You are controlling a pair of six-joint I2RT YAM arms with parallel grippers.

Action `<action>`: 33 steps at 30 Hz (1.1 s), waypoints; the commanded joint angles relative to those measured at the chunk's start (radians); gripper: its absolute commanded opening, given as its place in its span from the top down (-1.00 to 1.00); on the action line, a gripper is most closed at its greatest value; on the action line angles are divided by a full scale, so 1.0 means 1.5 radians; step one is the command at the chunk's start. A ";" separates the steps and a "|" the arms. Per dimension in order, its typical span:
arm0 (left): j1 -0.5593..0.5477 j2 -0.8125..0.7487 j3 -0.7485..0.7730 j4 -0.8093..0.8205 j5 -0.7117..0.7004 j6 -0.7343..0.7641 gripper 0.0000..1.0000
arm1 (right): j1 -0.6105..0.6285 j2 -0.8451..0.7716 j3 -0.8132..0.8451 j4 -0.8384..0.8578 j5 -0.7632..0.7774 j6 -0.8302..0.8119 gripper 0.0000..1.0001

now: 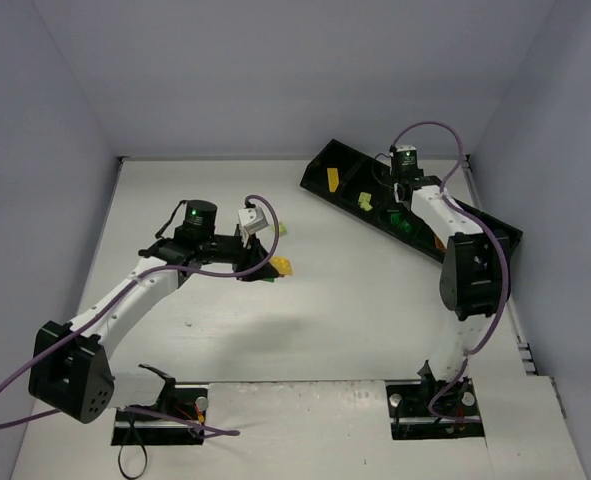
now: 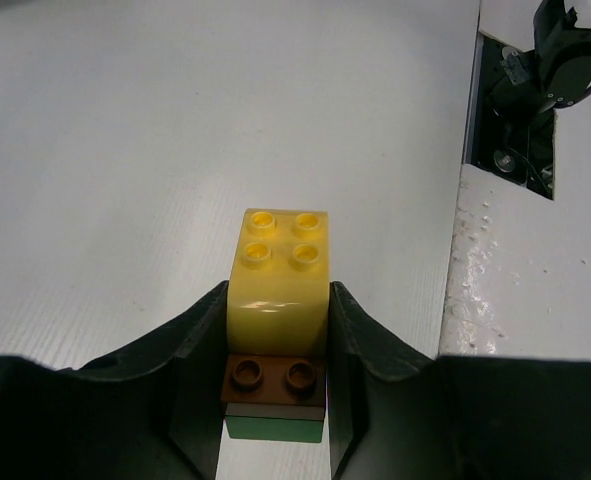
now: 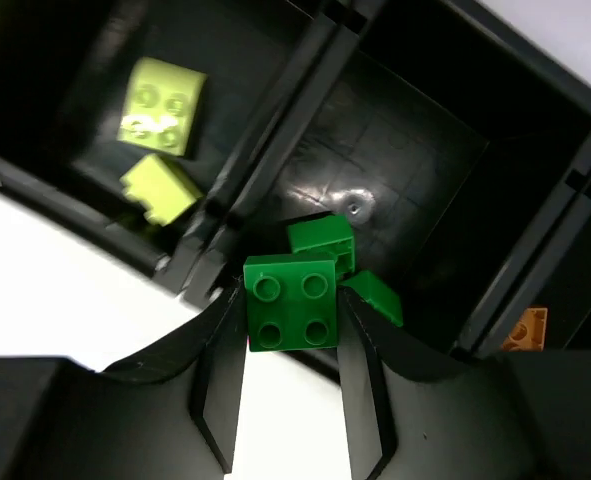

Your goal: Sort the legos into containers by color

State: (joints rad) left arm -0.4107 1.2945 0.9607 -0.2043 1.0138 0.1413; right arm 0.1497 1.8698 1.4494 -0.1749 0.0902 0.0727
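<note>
My left gripper (image 2: 277, 335) is shut on a yellow brick (image 2: 280, 280) that sits over a brown brick (image 2: 273, 377) and a green piece (image 2: 273, 428). In the top view the left gripper (image 1: 265, 262) is well above the middle of the table, with the yellow brick (image 1: 283, 266) at its tips. My right gripper (image 3: 290, 330) is shut on a dark green brick (image 3: 290, 300), held at the edge of the black tray's (image 1: 340, 160) green compartment. Two green bricks (image 3: 322, 238) lie in that compartment. The right gripper (image 1: 402, 205) is over the tray.
Two lime bricks (image 3: 162, 104) lie in the compartment to the left and an orange brick (image 3: 525, 328) in the one to the right. A yellow brick (image 1: 332, 179) lies at the tray's far end. A lime brick (image 1: 280, 228) lies on the table near the left gripper.
</note>
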 commanded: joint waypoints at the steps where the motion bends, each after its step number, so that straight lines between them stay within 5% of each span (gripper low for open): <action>1: -0.003 -0.038 -0.001 0.045 0.002 -0.007 1.00 | -0.010 0.014 0.051 0.035 0.056 0.029 0.78; 5: -0.002 -0.053 -0.012 0.045 -0.002 -0.012 1.00 | -0.026 0.042 0.068 0.035 0.052 0.031 0.41; 8: -0.002 -0.059 -0.014 0.044 -0.004 -0.014 1.00 | -0.028 0.032 0.071 0.036 0.028 0.015 -0.15; 12: -0.002 -0.061 -0.014 0.047 -0.001 -0.011 1.00 | -0.017 -0.013 0.055 0.045 -0.053 -0.024 -0.38; 16: -0.003 -0.059 -0.010 0.057 0.018 -0.002 1.00 | 0.007 -0.095 0.024 0.047 -0.193 -0.095 -0.36; 23: -0.001 -0.052 0.034 0.014 0.030 0.045 1.00 | 0.119 -0.241 -0.059 0.060 -0.595 -0.230 -0.24; 33: -0.001 -0.037 0.071 -0.012 0.048 0.068 1.00 | 0.185 -0.253 -0.062 -0.023 -0.812 -0.273 -0.17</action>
State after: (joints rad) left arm -0.4107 1.2381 1.0107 -0.2436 1.0336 0.2043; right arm 0.4023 1.4834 1.3586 -0.1799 -0.9787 -0.2909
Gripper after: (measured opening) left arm 0.308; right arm 0.590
